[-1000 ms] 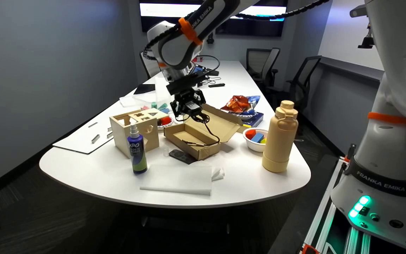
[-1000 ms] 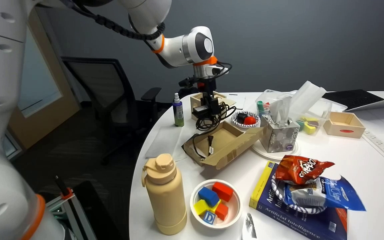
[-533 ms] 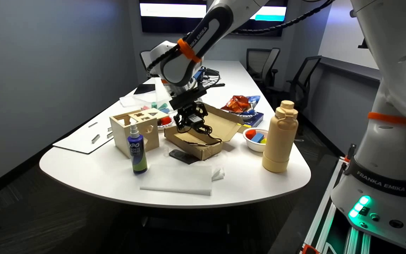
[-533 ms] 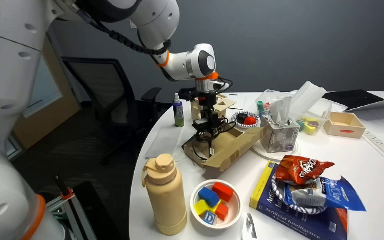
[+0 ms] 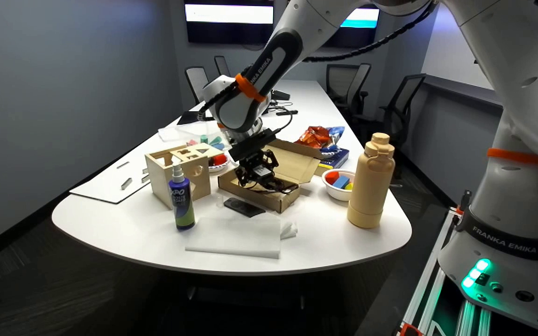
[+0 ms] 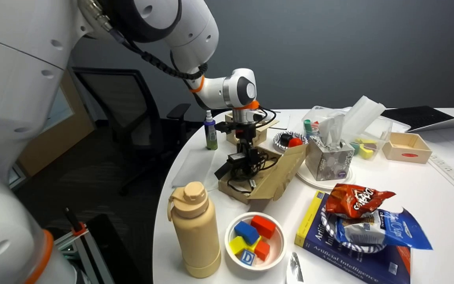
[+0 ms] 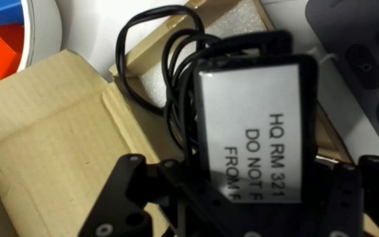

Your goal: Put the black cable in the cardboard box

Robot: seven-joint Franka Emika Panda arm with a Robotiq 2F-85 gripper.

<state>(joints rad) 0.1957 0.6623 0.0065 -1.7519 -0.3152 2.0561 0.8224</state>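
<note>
The black cable, with a white-labelled black adapter block, shows in the wrist view (image 7: 252,98) and in an exterior view (image 5: 278,185). My gripper (image 7: 258,174) is shut on the adapter block, a finger on each side. The open cardboard box (image 5: 292,163) lies under it, also in an exterior view (image 6: 280,173) and the wrist view (image 7: 61,148). My gripper (image 6: 248,157) is low over the box, with the coils hanging in it and one loop over its edge. Whether the adapter touches the box floor is hidden.
A dark remote (image 5: 243,207) lies against the box's front side. A wooden shape box (image 5: 180,172), a spray bottle (image 5: 182,198), a tan bottle (image 6: 196,232), a bowl of blocks (image 6: 227,240) and a tissue box (image 6: 329,161) stand around it.
My gripper has come down with the cable, from above the box to low inside its outline. The cable coils have sunk into the box, and the box and its flap have shifted slightly.
</note>
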